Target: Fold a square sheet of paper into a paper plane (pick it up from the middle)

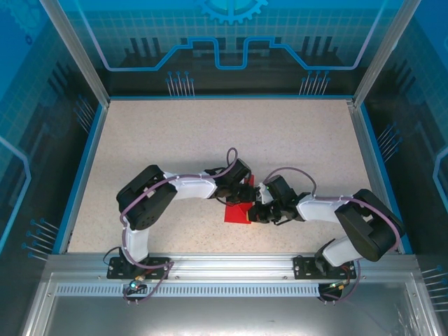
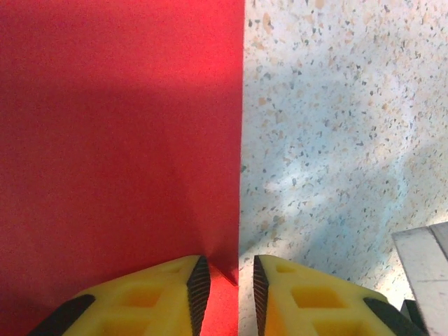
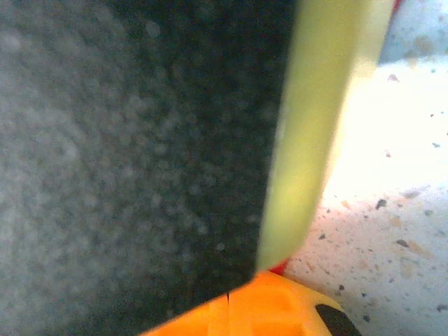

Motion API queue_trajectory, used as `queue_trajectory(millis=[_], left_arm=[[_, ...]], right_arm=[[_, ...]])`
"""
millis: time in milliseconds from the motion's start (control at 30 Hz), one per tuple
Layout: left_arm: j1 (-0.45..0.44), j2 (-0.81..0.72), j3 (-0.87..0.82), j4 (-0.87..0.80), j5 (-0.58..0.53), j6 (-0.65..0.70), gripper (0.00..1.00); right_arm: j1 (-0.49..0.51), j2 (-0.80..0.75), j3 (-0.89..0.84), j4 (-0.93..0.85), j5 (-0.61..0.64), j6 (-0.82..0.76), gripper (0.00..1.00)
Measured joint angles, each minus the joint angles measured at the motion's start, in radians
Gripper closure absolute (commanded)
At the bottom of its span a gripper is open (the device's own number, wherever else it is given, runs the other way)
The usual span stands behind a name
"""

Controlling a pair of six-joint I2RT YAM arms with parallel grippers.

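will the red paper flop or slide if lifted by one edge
Probably floppy: the paper looks thin and lies flat on the table, so an edge lift would likely let it droop. Its faint crease may stiffen it a little. Seemingly light, it would likely slide or buckle under a push.

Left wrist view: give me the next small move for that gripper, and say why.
Probably back the left gripper straight off the square sheet of paper. Its pads stand apart with the sheet's straight edge and a small red corner between them, so nothing looks pinched, and the sheet lies flat on the table. The right gripper, shut, sits at the sheet's other side.
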Motion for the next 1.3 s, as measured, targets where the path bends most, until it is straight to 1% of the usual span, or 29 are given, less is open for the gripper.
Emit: queue_trajectory(millis=[333, 633, 800, 1000, 1167, 1300], left_arm=[[0.026, -0.02, 0.002, -0.043, 0.0, 0.014, 0.55], [0.054, -0.023, 0.043, -0.132, 0.005, 0.091, 0.48], [0.085, -0.033, 0.1, -0.192, -0.03, 0.16, 0.47], [0.095, -0.114, 0.109, -0.23, -0.05, 0.19, 0.47], [0.09, -0.191, 0.03, -0.185, -0.02, 0.161, 0.49], [0.073, -0.203, -0.058, -0.144, 0.016, 0.129, 0.52]], right_arm=[[0.003, 0.011, 0.023, -0.019, 0.031, -0.026, 0.99], [0.007, 0.025, 0.033, -0.01, 0.045, -0.04, 1.0], [0.008, 0.034, 0.042, -0.013, 0.04, -0.05, 1.0], [0.009, 0.045, 0.052, -0.015, 0.031, -0.057, 1.0], [0.01, 0.047, 0.053, -0.016, 0.029, -0.065, 1.0], [0.013, 0.05, 0.059, -0.021, 0.03, -0.072, 1.0]])
